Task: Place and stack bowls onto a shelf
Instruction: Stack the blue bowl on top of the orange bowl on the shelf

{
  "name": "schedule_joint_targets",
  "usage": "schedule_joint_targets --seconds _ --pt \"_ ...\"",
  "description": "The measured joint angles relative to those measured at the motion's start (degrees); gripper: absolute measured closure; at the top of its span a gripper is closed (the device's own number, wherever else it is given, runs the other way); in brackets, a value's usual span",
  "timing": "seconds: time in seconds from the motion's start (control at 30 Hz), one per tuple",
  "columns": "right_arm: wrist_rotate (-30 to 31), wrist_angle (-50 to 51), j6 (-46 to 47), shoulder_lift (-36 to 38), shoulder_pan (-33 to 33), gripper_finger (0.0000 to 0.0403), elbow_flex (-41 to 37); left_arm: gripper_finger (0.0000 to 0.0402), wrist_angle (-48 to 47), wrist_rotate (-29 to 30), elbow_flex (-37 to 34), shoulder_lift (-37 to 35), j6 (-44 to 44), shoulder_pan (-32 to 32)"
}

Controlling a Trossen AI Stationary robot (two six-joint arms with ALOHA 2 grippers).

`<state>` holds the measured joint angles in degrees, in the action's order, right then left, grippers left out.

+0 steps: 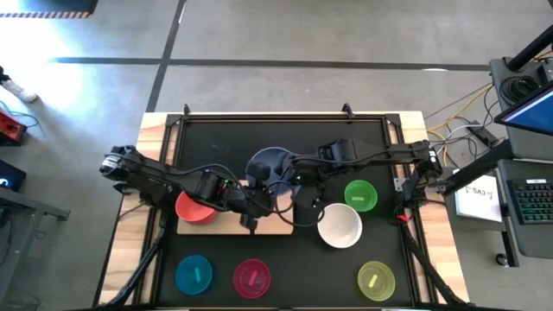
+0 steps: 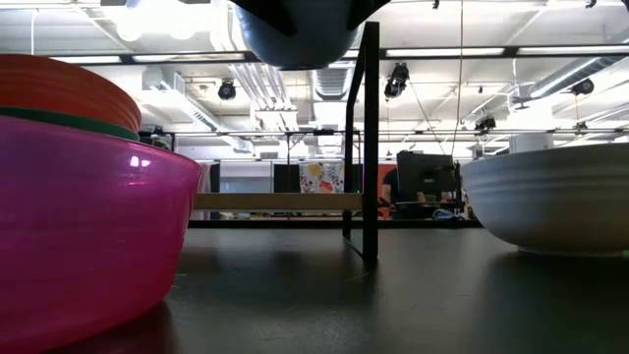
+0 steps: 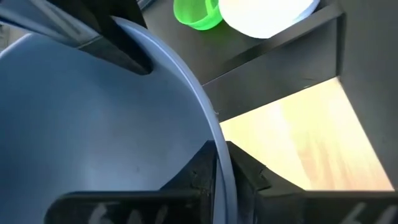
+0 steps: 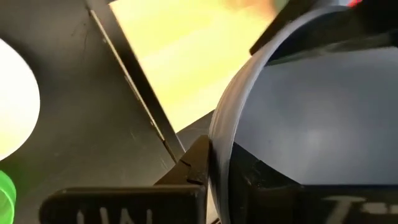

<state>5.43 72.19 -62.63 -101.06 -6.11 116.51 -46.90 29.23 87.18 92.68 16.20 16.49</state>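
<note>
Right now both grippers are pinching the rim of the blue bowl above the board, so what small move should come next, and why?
Probably open the right gripper and back it off. Both it and the left gripper are shut on the rim of the blue bowl, held in the air over the shelf. One grip seems enough, and the left arm could then lower the bowl beside the red bowl.

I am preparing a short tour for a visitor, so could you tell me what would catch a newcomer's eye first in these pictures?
Most striking is the blue bowl held above the table's middle by both arms at once: the left hand and the right hand are each shut on its rim. Below it lies the pale wooden shelf, with a red bowl at its left end. The white bowl sits just right of the shelf.
</note>
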Motion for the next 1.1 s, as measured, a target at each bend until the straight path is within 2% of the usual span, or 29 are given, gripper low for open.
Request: schedule_joint_targets --seconds 0.13,0.3,0.53,0.9,1.0,1.1 --pt "0.1 -2.3 5.8 0.0 0.0 0.0364 0.0 0.04 -0.7 0.0 0.0 -0.3 -0.7 0.0" --pt "-0.1 -4.6 10.7 0.0 0.0 0.0316 0.0 0.0401 -0.7 0.5 0.0 -0.3 -1.4 -0.1" --pt "0.2 -4.8 12.1 0.5 0.0 0.0262 0.3 0.0401 -1.6 0.7 0.1 -0.7 -4.3 -0.7" --pt "0.6 -4.3 19.2 4.6 0.1 0.0255 0.4 0.0401 -6.4 0.2 0.1 -1.2 -9.8 -3.7" --pt "0.6 -4.4 23.4 6.0 0.1 0.0255 0.4 0.0401 -10.1 0.2 0.1 -1.6 -14.4 -3.9" --pt "0.6 -4.6 27.4 7.4 0.2 0.0255 0.4 0.0401 -15.9 0.0 0.1 -2.7 -23.2 -3.8"
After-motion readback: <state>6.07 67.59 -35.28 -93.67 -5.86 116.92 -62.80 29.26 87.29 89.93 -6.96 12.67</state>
